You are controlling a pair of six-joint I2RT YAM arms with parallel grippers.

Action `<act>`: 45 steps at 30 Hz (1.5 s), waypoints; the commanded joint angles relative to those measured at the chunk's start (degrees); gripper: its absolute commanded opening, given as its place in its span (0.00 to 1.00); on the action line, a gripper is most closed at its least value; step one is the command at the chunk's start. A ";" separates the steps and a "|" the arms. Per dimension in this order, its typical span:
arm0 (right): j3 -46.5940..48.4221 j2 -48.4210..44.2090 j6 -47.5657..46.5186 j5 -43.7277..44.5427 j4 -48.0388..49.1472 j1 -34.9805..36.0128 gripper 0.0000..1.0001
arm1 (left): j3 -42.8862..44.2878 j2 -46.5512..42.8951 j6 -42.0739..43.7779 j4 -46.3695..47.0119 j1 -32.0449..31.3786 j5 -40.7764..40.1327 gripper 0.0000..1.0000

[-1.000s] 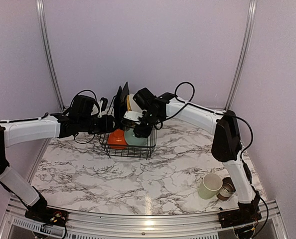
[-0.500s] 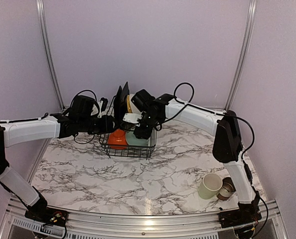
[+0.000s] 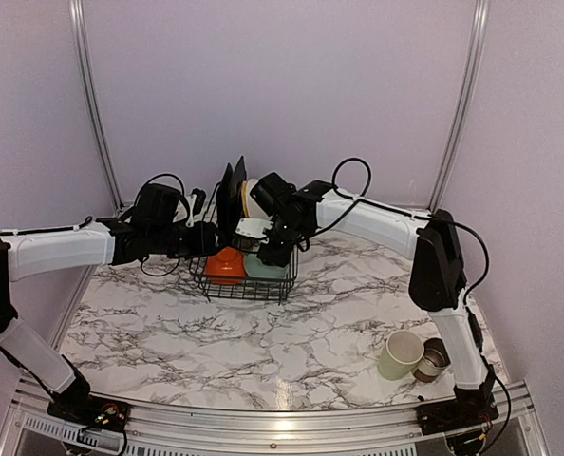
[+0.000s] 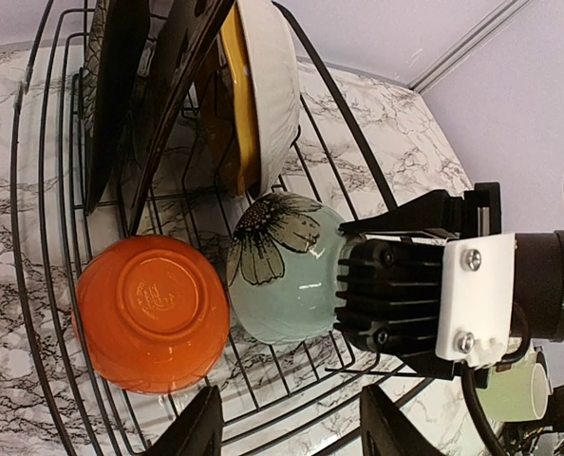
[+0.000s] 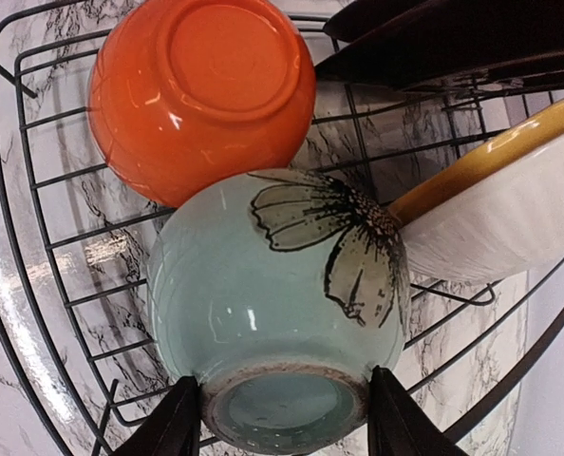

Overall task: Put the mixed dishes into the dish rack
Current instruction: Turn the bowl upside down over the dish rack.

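Mostly loaded. The dish rack (image 3: 245, 288), centre of the top view, holds black square plates (image 4: 111, 95), the yellow plate (image 4: 236, 114) and the white bowl (image 4: 271, 85) on edge. An orange bowl (image 5: 201, 90) and a flowered green bowl (image 5: 263, 285) sit bottom-up in it.

Left out at lower right: the pale green mug (image 3: 400, 354) and the small cup (image 3: 433, 359).

The right gripper (image 5: 284, 418) reaches in, jaws pinching the green bowl's foot. The left gripper (image 4: 294, 432) hovers at the rack's left side, jaws spread, empty.

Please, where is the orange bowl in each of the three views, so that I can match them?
Top external: the orange bowl is in the near left part of the dish rack, at picture centre.
Left wrist: the bowl is lower left, upside down.
Right wrist: the bowl is at the top, upside down.
Shared landmark: the pale green flower bowl right beside it.
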 commanded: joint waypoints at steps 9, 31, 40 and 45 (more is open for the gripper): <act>3.35 1.92 -0.96 3.26 1.15 -0.11 0.46 | 0.37 1.33 -0.66 0.47 -0.05 2.05 0.53; -1.84 -3.64 -2.45 -3.21 4.41 -2.13 0.74 | 1.23 2.08 2.12 -2.51 -0.06 -0.16 0.54; 0.64 4.22 -2.45 4.50 5.82 -1.60 0.74 | 4.67 6.76 4.65 -5.70 -0.05 -5.72 0.53; 0.92 8.12 -2.35 8.46 5.88 -1.69 0.71 | 3.83 6.91 4.53 -6.23 0.02 -8.89 0.52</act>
